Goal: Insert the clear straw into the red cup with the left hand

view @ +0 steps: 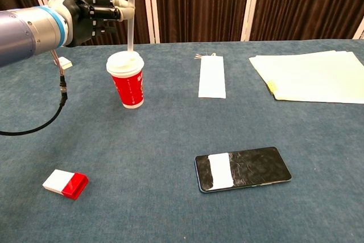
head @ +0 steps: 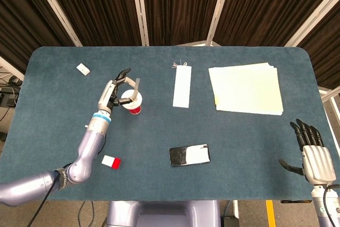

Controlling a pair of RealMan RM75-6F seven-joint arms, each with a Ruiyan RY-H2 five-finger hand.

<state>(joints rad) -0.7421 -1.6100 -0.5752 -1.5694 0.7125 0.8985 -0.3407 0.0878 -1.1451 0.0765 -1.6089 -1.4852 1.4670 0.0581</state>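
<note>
I have the straw (view: 131, 9) pinched upright in my left robot hand (view: 94, 11) so its lower end meets the lid of the red cup (view: 127, 81), just below and beside the fingertips. The forearm reaches in level above the worktop (view: 170, 129). My right robot hand (head: 314, 155) idles with fingers apart.

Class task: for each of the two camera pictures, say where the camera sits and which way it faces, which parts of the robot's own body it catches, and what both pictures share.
Head view: high above the near table edge, looking steeply down on the blue felt table; shows the left hand, its arm, and the right hand at lower right.
Chest view: low at the near edge, facing forward and slanting down over the table, with the dark curtains behind; shows only the left hand and forearm.
Shared: the left hand holding the clear plastic straw upright at the white-lidded red paper cup, and the cracked black phone.
</note>
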